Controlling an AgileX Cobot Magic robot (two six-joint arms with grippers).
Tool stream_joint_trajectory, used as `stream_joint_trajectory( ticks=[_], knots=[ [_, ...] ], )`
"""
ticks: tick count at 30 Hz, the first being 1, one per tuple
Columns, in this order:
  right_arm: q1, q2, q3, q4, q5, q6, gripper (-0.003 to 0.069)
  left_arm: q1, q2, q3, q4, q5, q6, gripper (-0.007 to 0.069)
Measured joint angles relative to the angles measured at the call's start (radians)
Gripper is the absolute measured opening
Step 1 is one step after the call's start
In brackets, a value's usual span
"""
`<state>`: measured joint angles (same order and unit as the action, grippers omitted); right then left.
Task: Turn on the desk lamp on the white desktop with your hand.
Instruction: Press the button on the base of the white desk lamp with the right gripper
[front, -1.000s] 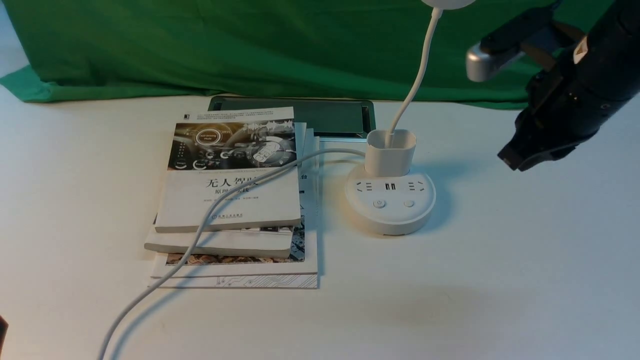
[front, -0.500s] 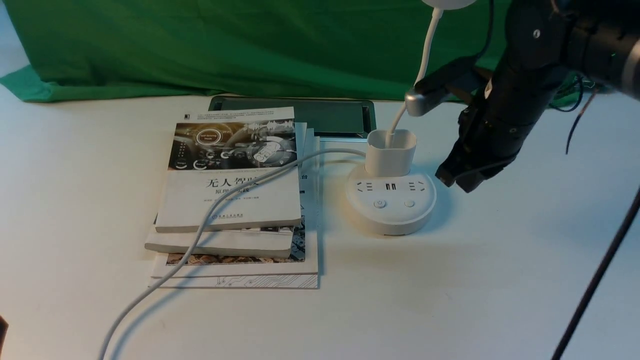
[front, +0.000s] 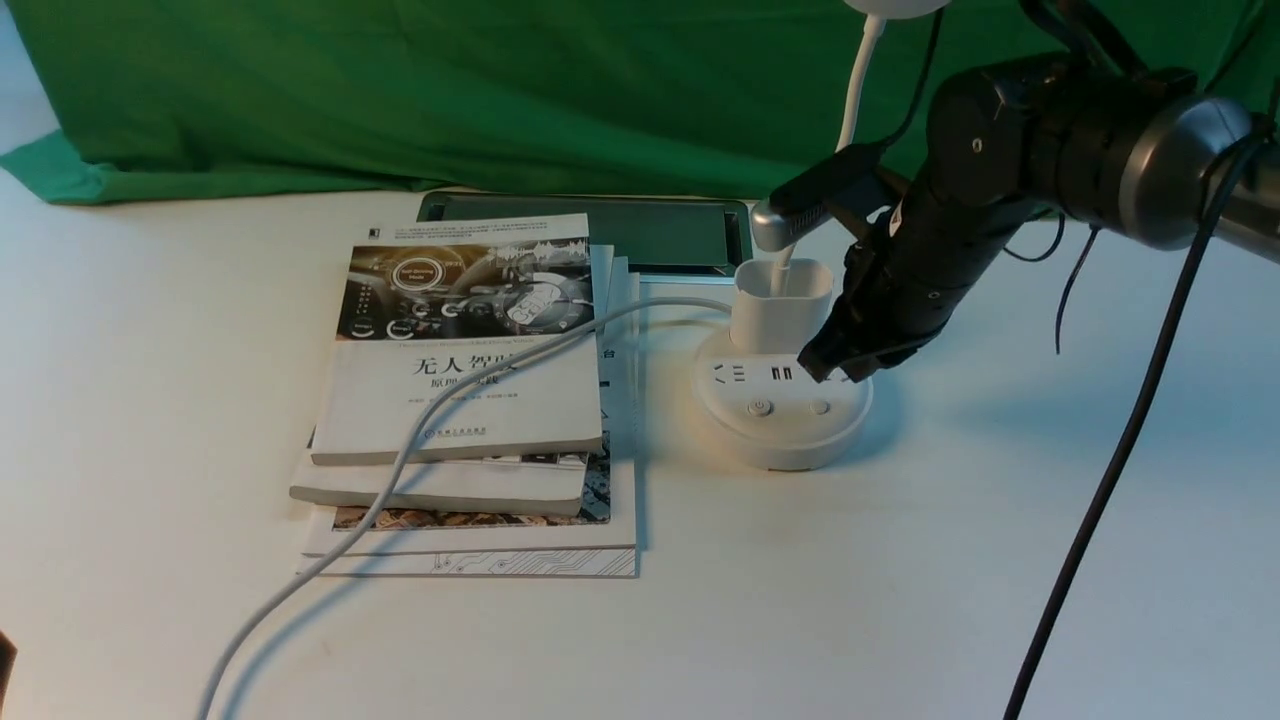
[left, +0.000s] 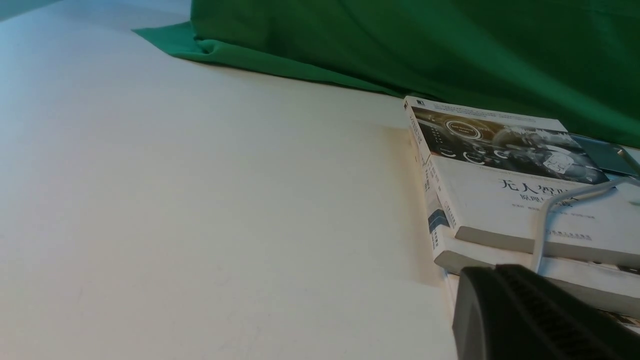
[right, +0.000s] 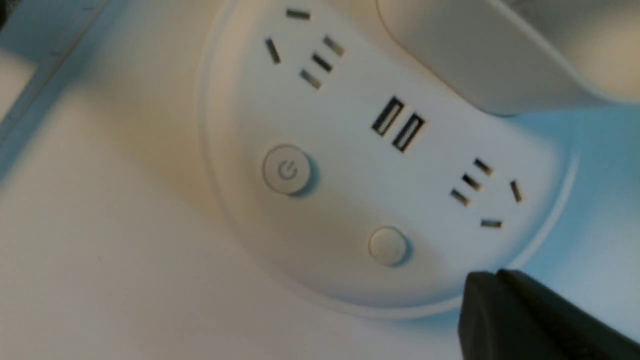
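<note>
The white desk lamp's round base (front: 780, 425) stands on the white desktop (front: 900, 560), right of the books. It has a power button (front: 759, 407) and a plain button (front: 819, 407). A cup holder (front: 780, 305) and thin gooseneck (front: 855, 100) rise behind them, and the head is cut off at the top edge. My right gripper (front: 822, 370) is shut and empty, its tip just above the base's right side, near the plain button. In the right wrist view the gripper (right: 495, 285) sits beside the plain button (right: 387, 245), and the power button (right: 286, 170) is further off. My left gripper (left: 492, 272) is shut and empty.
A stack of books (front: 465, 400) lies left of the lamp, with the lamp's white cord (front: 400, 460) draped over it. A dark flat tray (front: 640, 235) lies behind the books. Green cloth (front: 500, 90) hangs at the back. My right arm's black cable (front: 1100, 520) trails down at the right.
My right arm has swung in from the upper right, moving left and down until its shut tip reaches the lamp base. The lamp, books and left gripper have not moved.
</note>
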<state>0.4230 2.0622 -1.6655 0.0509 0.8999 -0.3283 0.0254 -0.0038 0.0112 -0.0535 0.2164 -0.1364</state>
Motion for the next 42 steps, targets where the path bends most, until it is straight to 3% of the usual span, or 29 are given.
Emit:
stream_joint_trajectory(
  ticks=[42],
  knots=[
    [0.041,0.052,-0.008,-0.017,-0.064,-0.005,0.003,0.0,0.0,0.0,0.0,0.0,0.0,0.0021]
  ],
)
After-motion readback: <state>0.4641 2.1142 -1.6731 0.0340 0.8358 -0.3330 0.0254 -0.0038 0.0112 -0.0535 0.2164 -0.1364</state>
